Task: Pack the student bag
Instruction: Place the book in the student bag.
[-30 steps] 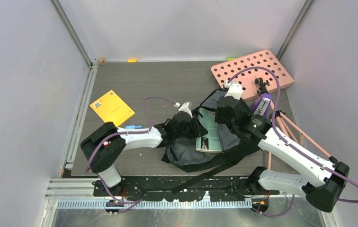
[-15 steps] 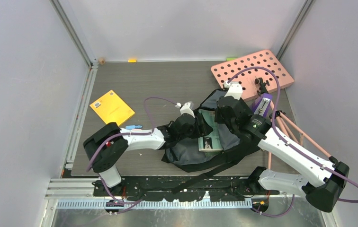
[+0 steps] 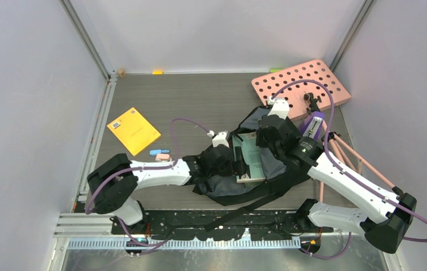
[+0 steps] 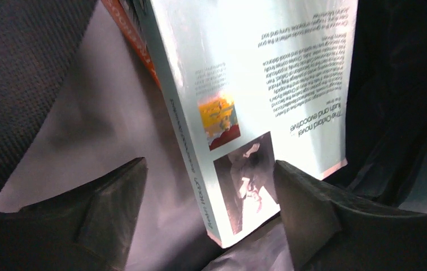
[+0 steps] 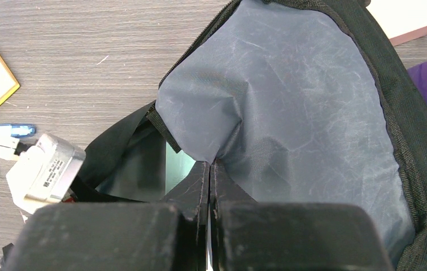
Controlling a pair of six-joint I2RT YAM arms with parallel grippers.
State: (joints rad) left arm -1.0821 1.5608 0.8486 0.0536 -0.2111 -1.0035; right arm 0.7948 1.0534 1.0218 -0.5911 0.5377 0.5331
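Now left tool [image 4: 210, 169] spread wide at book [image 4: 256, 84]; right tool [image 5: 210, 166] pinching student bag [image 5: 290, 113] lining; pink board [image 3: 299, 76] behind.

Matt black cloth student bag [image 3: 225, 189], glossy paper book [image 4: 256, 73], wood-grain table [image 3: 200, 99]

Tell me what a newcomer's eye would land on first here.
The black student bag sprawls mid-table, a pale green paperback lying in its open mouth. The right gripper pinches the bag's grey lining, while the left gripper stands open by the book's corner. A pink holed board sits far right, a yellow booklet at left.
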